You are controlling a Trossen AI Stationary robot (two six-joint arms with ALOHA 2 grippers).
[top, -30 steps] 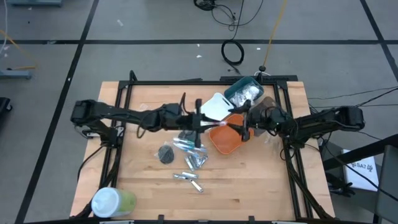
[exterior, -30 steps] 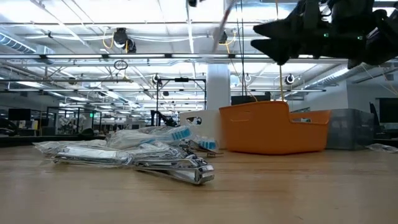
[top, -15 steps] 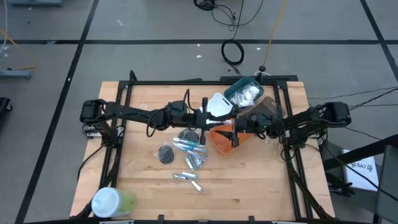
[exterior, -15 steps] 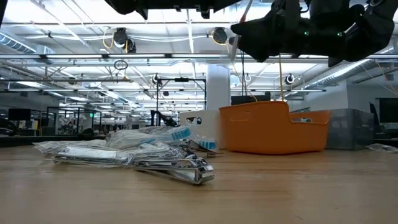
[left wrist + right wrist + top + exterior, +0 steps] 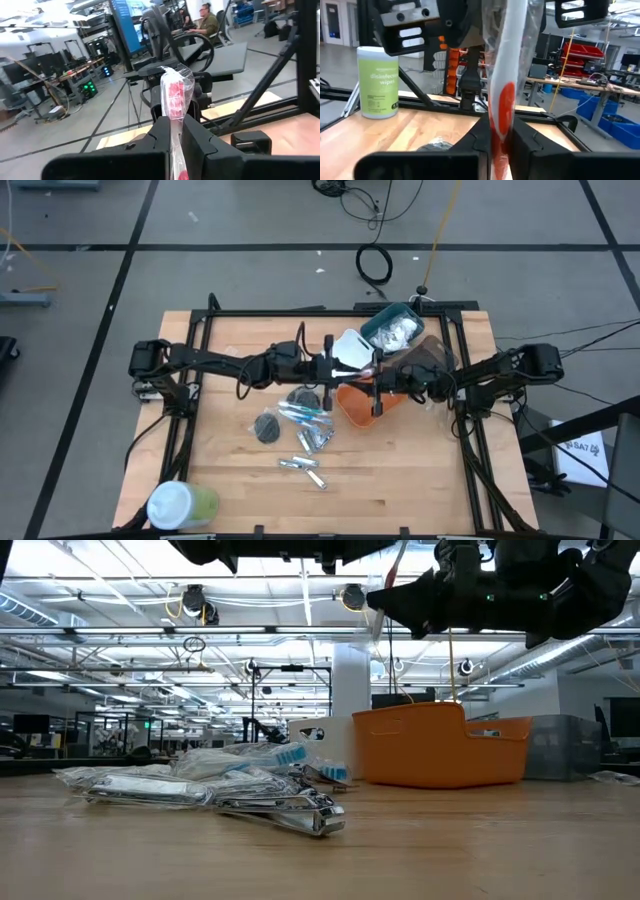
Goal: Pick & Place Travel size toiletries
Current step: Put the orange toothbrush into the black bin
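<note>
Since a second ago both arms have drawn together over the middle of the bench (image 5: 420,490), and the right pincer (image 5: 372,372), then spread wide, has clamped shut on a clear-wrapped red-and-white stick (image 5: 504,75). The left pincer (image 5: 338,367) is also shut on that same stick (image 5: 173,95), so the two pincers meet nose to nose high above the bench, just over the far rim of the orange bin (image 5: 362,408), with the stick pinched between them. From the low camera the dark arms hang along the top edge, with the stick (image 5: 378,615) dangling thinly between them above the orange bin (image 5: 440,745). Below on the wood lie the other toiletries: a dark grey disc (image 5: 267,426), clear-wrapped blue-and-white sticks (image 5: 300,413) and small silver tubes (image 5: 301,467) in a loose cluster toward the front. A white bin (image 5: 349,350) and a teal bin (image 5: 393,328) holding white packets sit behind the orange one. A white-and-green wipes canister (image 5: 180,504) stands at the front left corner.
</note>
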